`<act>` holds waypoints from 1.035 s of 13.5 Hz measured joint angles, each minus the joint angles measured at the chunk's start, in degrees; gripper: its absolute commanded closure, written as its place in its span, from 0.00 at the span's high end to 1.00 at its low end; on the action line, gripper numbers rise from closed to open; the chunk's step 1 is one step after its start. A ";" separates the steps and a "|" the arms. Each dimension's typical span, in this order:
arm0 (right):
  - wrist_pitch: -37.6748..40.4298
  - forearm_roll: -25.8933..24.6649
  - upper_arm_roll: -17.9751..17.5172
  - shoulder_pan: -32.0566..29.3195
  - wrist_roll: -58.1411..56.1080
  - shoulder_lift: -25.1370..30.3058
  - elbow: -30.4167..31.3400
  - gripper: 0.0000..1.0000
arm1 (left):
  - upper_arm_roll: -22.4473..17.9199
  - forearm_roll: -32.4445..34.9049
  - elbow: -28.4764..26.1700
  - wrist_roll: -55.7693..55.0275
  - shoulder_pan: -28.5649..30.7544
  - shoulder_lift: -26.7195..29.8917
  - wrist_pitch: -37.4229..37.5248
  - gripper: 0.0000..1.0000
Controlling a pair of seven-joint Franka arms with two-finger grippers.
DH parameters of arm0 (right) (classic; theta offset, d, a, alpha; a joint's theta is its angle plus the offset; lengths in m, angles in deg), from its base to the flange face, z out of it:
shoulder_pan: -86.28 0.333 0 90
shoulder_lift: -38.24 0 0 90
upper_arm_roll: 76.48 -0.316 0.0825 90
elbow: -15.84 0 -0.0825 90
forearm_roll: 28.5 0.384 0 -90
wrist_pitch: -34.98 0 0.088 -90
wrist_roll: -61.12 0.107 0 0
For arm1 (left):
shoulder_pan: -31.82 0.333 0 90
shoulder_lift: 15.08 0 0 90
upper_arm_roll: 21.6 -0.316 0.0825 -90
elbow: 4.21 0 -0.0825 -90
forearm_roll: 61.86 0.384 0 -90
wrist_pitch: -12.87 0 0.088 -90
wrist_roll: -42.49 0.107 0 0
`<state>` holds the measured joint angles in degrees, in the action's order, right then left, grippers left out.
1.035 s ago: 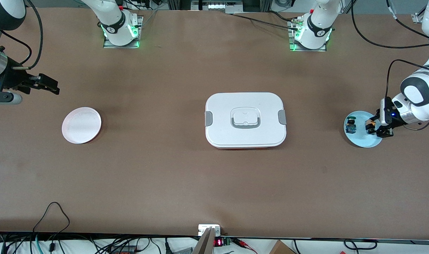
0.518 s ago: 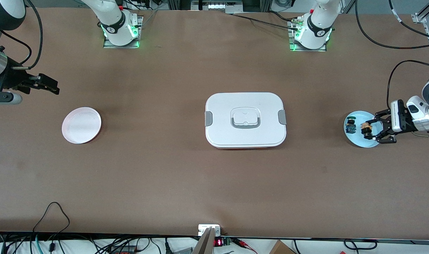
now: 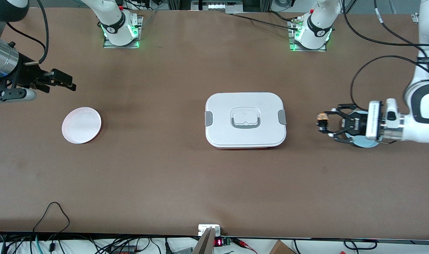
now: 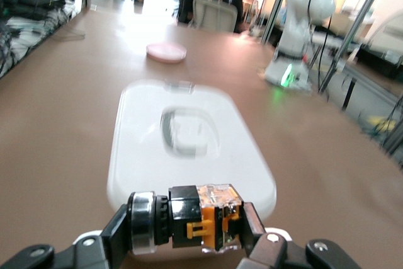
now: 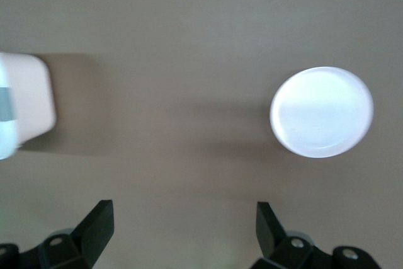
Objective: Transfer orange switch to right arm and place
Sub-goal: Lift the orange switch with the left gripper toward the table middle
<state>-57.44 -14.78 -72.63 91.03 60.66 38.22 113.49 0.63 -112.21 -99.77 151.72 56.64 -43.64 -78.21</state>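
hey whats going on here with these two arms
The left arm's end effector is shut on the orange switch and holds it in the air between the light blue plate and the white lidded box. The right arm's end effector is open and empty, up over the table near the pink plate. No handover yet.

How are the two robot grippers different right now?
The left gripper is shut on the orange switch, while the right gripper is open and holds nothing. The left gripper is over bare table between the white lidded box and the blue plate; the right gripper is up above the table near the pink plate. Both are black with two fingers.
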 measured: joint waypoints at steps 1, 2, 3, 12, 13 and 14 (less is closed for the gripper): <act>1.01 5.19 0.68 -0.25 -0.01 0.07 -0.19 1.00 | 2.85 -4.05 0.15 -2.59 -1.00 0.00 -0.12 0.00; 2.45 10.31 1.47 -0.53 -0.09 0.07 -0.26 1.00 | 5.60 -7.93 0.60 -4.26 -2.18 0.02 -1.11 0.00; 4.23 15.12 2.01 -0.88 -0.12 -0.09 -0.24 1.00 | 7.98 -11.60 1.24 -5.49 -3.61 0.05 -3.38 0.00; 15.55 46.55 2.23 -1.48 -0.11 -8.64 0.05 1.00 | 11.55 -43.20 3.67 -7.70 -29.05 -0.13 -36.88 0.00; 15.79 48.65 2.24 -1.49 -0.27 -10.18 0.04 1.00 | 11.60 -45.23 4.81 -7.70 -32.00 -0.13 -41.52 0.00; 15.83 49.83 2.24 -1.50 -0.40 -11.28 0.02 1.00 | 11.62 -46.79 5.90 -7.71 -34.48 -0.13 -45.27 0.00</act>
<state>-41.62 35.05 -70.39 89.53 60.26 26.94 113.52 12.24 -159.00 -93.88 144.00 22.16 -43.78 -123.48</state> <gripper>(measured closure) 0.000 0.269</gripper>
